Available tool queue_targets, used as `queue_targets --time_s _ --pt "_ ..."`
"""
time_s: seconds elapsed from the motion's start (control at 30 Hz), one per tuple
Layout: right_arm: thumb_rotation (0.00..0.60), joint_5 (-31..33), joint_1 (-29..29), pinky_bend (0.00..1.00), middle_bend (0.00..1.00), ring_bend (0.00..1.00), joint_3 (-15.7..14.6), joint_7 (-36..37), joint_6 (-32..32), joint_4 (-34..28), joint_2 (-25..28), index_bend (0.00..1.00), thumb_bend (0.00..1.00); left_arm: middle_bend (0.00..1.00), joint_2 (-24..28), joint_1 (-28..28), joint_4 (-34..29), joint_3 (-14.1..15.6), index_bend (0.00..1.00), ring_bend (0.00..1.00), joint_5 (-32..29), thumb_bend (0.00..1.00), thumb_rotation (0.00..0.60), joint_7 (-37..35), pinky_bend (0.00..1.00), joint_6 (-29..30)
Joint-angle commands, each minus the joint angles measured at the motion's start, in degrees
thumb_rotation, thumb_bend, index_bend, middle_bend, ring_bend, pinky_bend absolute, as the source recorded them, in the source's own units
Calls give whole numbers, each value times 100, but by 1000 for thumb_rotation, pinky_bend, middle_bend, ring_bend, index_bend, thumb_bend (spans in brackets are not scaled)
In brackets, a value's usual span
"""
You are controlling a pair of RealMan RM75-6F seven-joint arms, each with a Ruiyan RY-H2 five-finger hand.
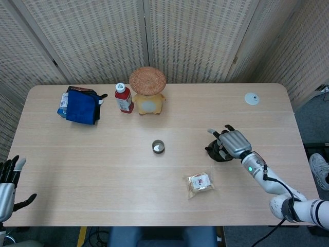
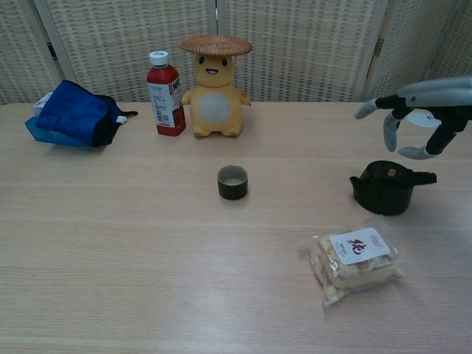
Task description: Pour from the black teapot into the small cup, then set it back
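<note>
The black teapot (image 2: pixel 386 189) stands on the table at the right, its handle lying down toward the right. In the head view the teapot (image 1: pixel 216 154) is partly hidden under my right hand (image 1: pixel 234 143). Seen from the chest, my right hand (image 2: pixel 414 116) hovers just above the pot with its fingers apart, holding nothing and not touching the pot. The small dark cup (image 2: pixel 233 182) sits upright mid-table, well left of the pot, also visible as the cup (image 1: pixel 158 147). My left hand (image 1: pixel 7 183) hangs off the table's front left corner, fingers spread and empty.
A sealed snack packet (image 2: pixel 356 257) lies in front of the teapot. Along the back stand a red bottle (image 2: pixel 166 94), a yellow plush toy with a straw hat (image 2: pixel 214 86) and a blue bag (image 2: pixel 74 114). A white disc (image 1: pixel 251 98) lies far right.
</note>
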Motion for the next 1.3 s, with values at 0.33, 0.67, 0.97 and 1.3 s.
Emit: queue_targets --time_s 0.33,0.67,0.97,1.3 --pt "600 -286 -583 0 335 293 -195 -286 876 -284 4 259 132 0 -1 47 71 6 0 0 13 141 600 -102 0 48" --pt "600 -454 -861 0 433 314 -262 -210 982 -109 -221 338 118 0 -6 48 77 10 0 0 53 141 600 -121 0 50" --pt "600 -662 -938 0 451 323 -243 -261 984 73 -398 357 8 0 -1 62 70 12 0 0 55 141 600 -169 0 52" --pt "519 -673 -1040 0 480 324 -127 -366 1143 236 -658 428 0 0 -36 67 102 5 0 0 69 135 600 -328 0 63"
